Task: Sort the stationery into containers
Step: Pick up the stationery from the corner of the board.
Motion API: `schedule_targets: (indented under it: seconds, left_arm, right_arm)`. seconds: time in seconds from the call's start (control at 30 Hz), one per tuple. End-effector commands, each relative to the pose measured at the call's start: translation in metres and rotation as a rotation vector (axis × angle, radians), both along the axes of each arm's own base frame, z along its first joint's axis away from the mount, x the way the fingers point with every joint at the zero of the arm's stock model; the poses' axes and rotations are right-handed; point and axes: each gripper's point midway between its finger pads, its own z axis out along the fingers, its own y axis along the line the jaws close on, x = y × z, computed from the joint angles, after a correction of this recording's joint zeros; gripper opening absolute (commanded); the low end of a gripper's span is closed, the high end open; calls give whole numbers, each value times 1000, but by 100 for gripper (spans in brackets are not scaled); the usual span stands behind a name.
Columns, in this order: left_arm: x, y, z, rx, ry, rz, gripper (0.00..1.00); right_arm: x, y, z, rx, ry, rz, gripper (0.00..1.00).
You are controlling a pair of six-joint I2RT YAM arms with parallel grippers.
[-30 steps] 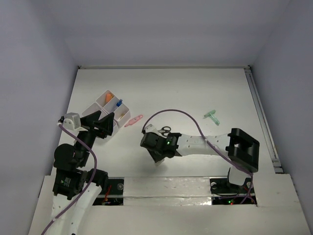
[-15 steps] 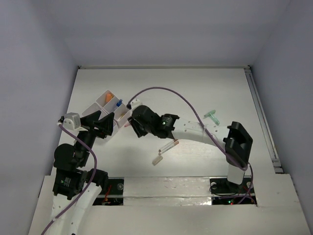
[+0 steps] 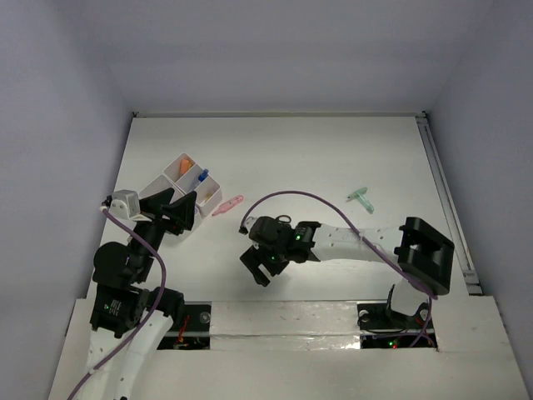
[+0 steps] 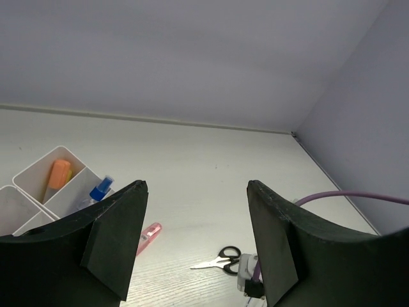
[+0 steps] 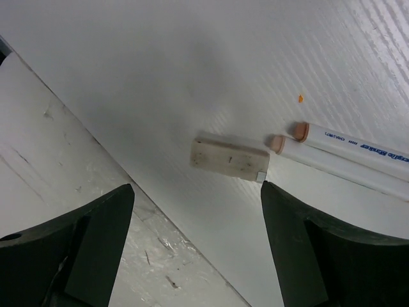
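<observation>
Now the right gripper (image 5: 197,211) is back from the white compartment tray (image 3: 210,193) — jaws apart, empty — a cream rectangular eraser (image 5: 230,158) just beneath: likely next pick.

The white counter (image 3: 316,158) shows a fine wood grain. Pale lavender walls (image 3: 275,50) close it in at the back and on both sides. A metal rail (image 3: 450,208) runs along its right edge. A scuffed white ledge (image 5: 77,211) borders its near edge.
</observation>
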Motion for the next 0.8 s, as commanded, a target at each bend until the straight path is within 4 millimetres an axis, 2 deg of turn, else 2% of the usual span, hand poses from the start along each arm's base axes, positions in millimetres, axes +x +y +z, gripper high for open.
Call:
schedule_targets:
  seconds: [0.0, 0.03, 0.17, 0.37, 0.5, 0.77]
  left_arm:
    - [2, -2, 13, -7, -45, -7, 61]
    - [2, -2, 12, -7, -43, -7, 61]
    - [2, -2, 12, -5, -42, -8, 61]
    - [2, 0, 13, -6, -47, -2, 61]
    - [1, -1, 13, -5, -49, -5, 61]
    - [-1, -1, 15, -9, -57, -8, 61]
  right_arm:
    - [-2, 5, -7, -4, 11, 3, 86]
    - [-2, 6, -14, -21, 18, 2, 86]
    - [-1, 12, -19, -32, 16, -9, 85]
    - [6, 8, -30, -80, -20, -65, 81]
    - [-2, 13, -34, -97, -36, -57, 78]
    - [6, -3, -44, -250, -186, -143, 67]
